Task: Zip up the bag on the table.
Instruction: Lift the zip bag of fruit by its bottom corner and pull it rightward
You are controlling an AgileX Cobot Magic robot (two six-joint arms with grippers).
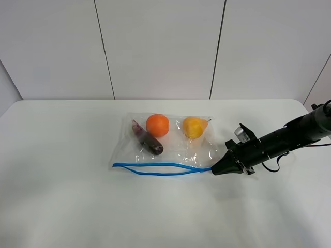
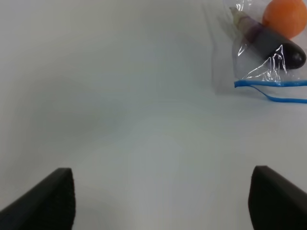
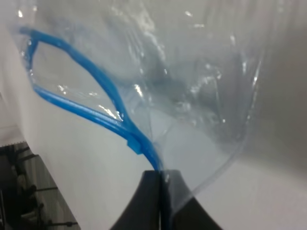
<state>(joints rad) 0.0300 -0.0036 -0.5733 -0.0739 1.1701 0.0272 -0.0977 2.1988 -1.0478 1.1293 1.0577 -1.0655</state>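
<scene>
Right gripper (image 1: 214,170) is pinching the blue zipper strip (image 1: 155,164) at the bag (image 1: 170,142)'s right end, middle of the table (image 1: 62,165). Left gripper (image 2: 160,201) is spread wide, well apart from the bag.

Likely lab: white table (image 1: 62,206), panelled wall (image 1: 160,46).
</scene>
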